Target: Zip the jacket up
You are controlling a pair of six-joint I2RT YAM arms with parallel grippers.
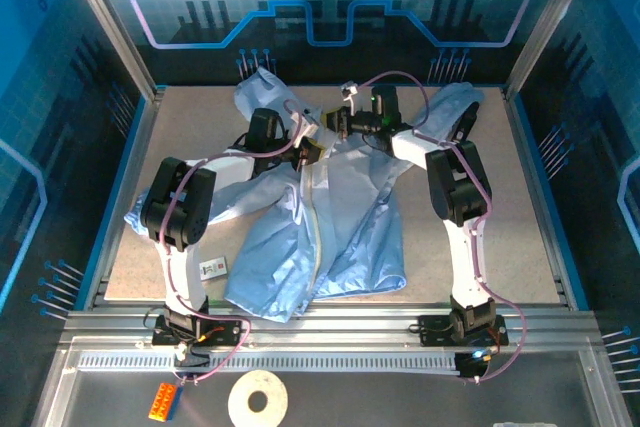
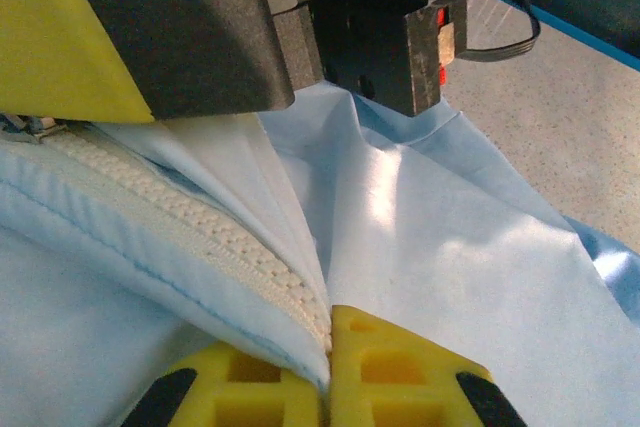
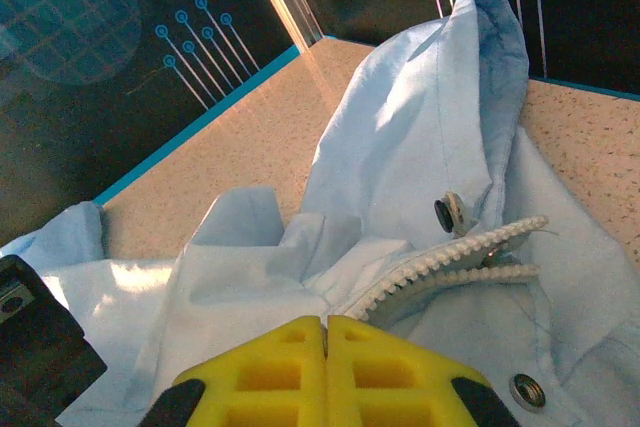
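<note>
The jacket [image 1: 350, 217] lay flat on the table [image 1: 500, 207], its zipper strip [image 1: 313, 227] running lengthwise from the hem by my bases away to the collar [image 3: 470, 67]. My left claw [image 2: 328, 319] was pinching the strip's fold, teeth [image 2: 200, 237] trailing back from my pads. My right claw [image 3: 325, 322] sat just beyond it, pads pressed together at the fabric; whether it held the slider I could not tell. Ahead of it the two rows of teeth [image 3: 440, 262] parted toward the collar beside a snap [image 3: 447, 213], so I judged that the right claw was nearer the open stretch. A small card [image 1: 213, 268] lay well aside; nothing blocked the line.
</note>
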